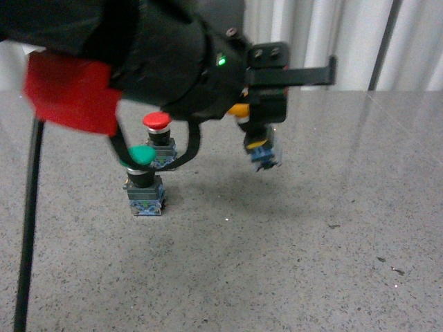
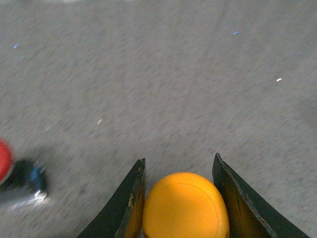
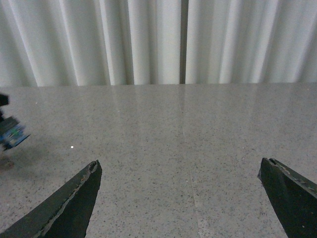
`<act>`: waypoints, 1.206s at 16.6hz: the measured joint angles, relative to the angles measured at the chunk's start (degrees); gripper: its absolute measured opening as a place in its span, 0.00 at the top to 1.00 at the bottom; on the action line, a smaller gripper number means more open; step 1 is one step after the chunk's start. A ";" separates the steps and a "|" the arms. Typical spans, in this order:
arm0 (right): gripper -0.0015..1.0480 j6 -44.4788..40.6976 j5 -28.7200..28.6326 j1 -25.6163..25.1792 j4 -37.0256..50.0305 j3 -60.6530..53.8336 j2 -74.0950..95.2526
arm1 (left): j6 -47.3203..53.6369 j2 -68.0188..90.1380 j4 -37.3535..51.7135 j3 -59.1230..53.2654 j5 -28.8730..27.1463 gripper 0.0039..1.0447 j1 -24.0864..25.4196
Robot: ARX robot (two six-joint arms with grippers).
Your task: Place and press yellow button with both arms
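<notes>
My left gripper (image 1: 260, 123) is shut on the yellow button (image 1: 257, 142) and holds it tilted a little above the grey speckled table (image 1: 291, 242), with the yellow cap to the left and the blue-grey base lowest. In the left wrist view the yellow cap (image 2: 185, 206) sits tight between the two black fingers of my left gripper (image 2: 179, 159). The left arm bears a red block (image 1: 69, 93). My right gripper (image 3: 179, 162) is open and empty over bare table. The button's blue base (image 3: 11, 135) shows at the edge of the right wrist view. The right arm is not in the front view.
A green-capped button (image 1: 143, 181) and a red-capped button (image 1: 158, 137) stand upright on the table left of the held button. The red one also shows in the left wrist view (image 2: 5, 161). A black cable (image 1: 28, 228) hangs at the left. White curtains (image 1: 346, 41) lie beyond the table's far edge.
</notes>
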 joint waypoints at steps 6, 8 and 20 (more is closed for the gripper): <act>0.06 0.00 0.04 0.00 0.00 0.00 0.00 | -3.32 8.20 0.44 4.28 -2.47 0.68 -4.52; 0.06 0.00 0.00 0.00 0.02 0.00 0.00 | -2.95 8.76 0.22 4.87 -3.37 0.68 -3.17; 0.06 0.00 0.02 0.00 0.02 0.00 0.00 | -2.27 10.36 -3.02 8.07 -2.62 0.11 -3.78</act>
